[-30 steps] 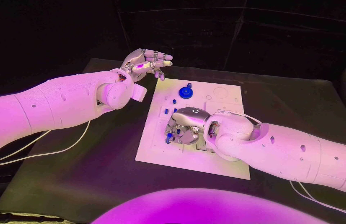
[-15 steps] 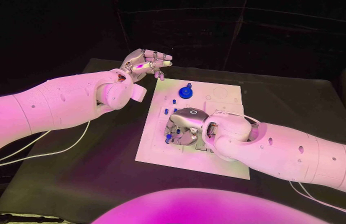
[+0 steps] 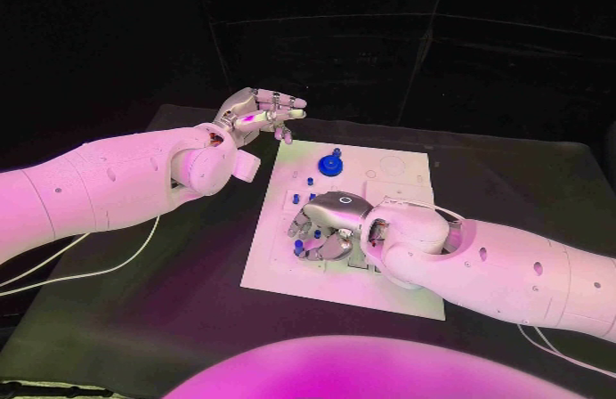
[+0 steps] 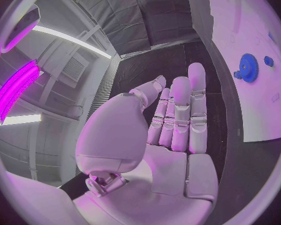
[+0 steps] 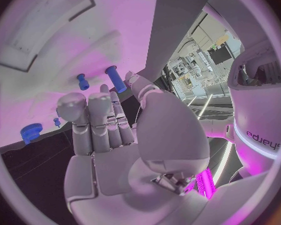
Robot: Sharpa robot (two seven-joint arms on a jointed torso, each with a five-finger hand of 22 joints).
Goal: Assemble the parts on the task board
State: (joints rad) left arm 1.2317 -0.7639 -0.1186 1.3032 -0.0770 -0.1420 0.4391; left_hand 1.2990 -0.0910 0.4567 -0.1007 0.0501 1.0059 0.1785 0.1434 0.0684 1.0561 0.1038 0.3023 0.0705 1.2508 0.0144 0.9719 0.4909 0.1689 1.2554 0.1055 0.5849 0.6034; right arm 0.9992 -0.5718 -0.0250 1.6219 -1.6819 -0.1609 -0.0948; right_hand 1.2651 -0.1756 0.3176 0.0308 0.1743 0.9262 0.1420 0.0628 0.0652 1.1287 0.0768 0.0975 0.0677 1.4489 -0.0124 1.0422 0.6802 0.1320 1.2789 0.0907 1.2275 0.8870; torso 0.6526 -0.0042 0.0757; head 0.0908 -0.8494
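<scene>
**Operator:** Report the position of the task board [image 3: 385, 288] and its parts.

**Inspector:** The white board lies in the middle of the black table [image 3: 141, 319]. A blue gear [image 3: 331, 164] sits near the board's far edge. Small blue pegs [image 3: 298, 199] stand in the board's left half, beside the right hand [image 3: 331, 225].

**Operator:** Report the right hand.

**Inspector:** It is lowered over the board's middle, palm down. The right wrist view shows its fingers [image 5: 97, 120] bent and close together, tips near an upright blue peg [image 5: 116, 78]. Contact with that peg cannot be determined.

**Operator:** Report the left hand.

**Inspector:** The left hand [image 3: 257, 114] hangs above the table, off the board's far left corner. Its fingers [image 4: 181, 115] lie extended side by side, holding nothing.
</scene>
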